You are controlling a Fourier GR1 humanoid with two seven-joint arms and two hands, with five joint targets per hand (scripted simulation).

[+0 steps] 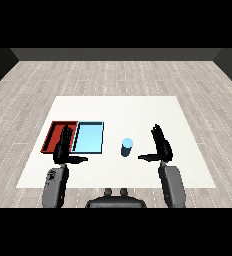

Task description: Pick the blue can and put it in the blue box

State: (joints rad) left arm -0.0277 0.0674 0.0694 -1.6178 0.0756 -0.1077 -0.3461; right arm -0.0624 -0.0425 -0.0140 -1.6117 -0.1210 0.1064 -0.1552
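Observation:
A small blue can (127,147) stands upright on the white table, right of the light blue tray (88,137). My right hand (161,146) is open just right of the can, fingers straight and thumb pointing towards it, with a gap between. My left hand (63,147) is open too, hovering over the near edge where the red tray (54,134) meets the blue one. Nothing is held by either hand.
The two trays lie side by side at the table's left. The white table (138,112) stretches wide behind and to the right of the can. Grey wooden floor surrounds it.

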